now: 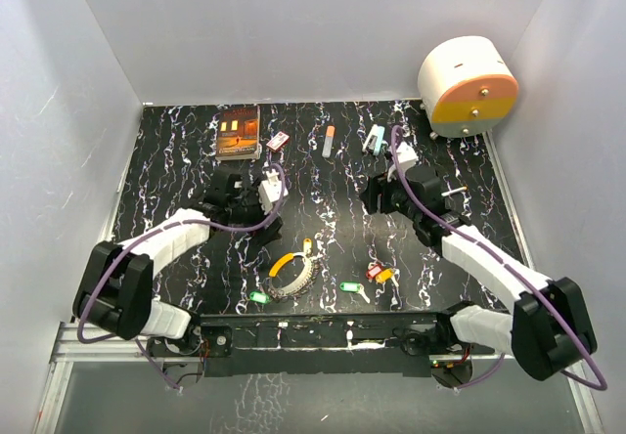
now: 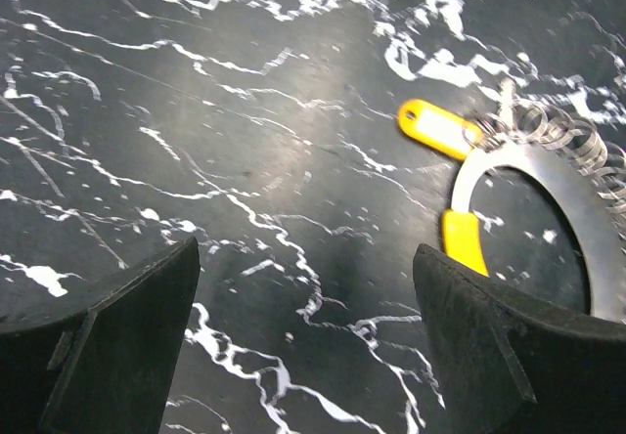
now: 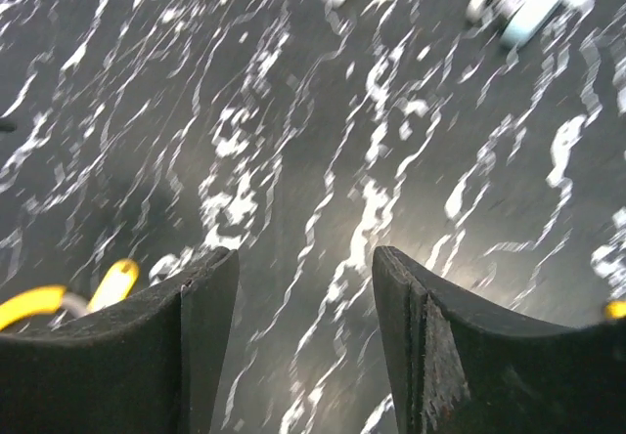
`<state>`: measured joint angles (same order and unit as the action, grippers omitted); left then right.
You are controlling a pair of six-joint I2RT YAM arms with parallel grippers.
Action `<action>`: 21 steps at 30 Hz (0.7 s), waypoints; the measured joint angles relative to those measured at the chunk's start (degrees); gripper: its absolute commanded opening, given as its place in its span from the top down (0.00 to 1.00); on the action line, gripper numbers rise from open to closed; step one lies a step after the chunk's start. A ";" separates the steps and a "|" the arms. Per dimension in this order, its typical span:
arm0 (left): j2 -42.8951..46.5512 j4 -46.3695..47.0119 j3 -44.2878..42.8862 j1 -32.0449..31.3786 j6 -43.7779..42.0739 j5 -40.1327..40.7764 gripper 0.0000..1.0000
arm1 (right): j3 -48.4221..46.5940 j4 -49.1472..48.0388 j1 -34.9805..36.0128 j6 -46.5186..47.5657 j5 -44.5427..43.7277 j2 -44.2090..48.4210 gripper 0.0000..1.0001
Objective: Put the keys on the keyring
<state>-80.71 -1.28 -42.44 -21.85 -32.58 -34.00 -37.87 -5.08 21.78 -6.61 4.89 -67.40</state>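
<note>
Where pale walls (image 1: 293, 33) enclose it | black white-veined table (image 1: 176, 160) | keyring (image 1: 293, 273) lies flat

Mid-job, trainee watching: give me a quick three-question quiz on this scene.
1. True or false: in the top view a green key lies left of the keyring.
2. The keyring is: A) on the table, B) in the left jaws, C) in the right jaws.
3. Which colour key lies right beside the red key?
Key: 1 true; 2 A; 3 yellow key.
</note>
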 measured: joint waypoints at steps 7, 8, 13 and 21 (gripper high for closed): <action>2.95 -14.32 -1.49 -4.83 -7.82 2.10 0.14 | 1.68 12.35 4.24 -9.99 6.95 10.29 0.46; 3.28 -16.48 -1.73 -5.03 -9.01 2.08 0.16 | 2.05 13.09 4.90 -11.26 7.89 11.52 0.47; 6.88 -27.85 -2.62 -6.34 -16.57 1.62 0.19 | 3.45 17.40 7.17 -16.24 10.73 14.23 0.51; 9.46 -39.76 -5.42 -12.46 -24.17 1.60 0.23 | 4.96 21.24 7.87 -20.94 11.78 13.55 0.59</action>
<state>-71.24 -41.04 -47.86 -34.30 -56.75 -32.40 -32.91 16.16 29.65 -27.55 16.67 -53.84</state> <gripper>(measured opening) 0.774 0.447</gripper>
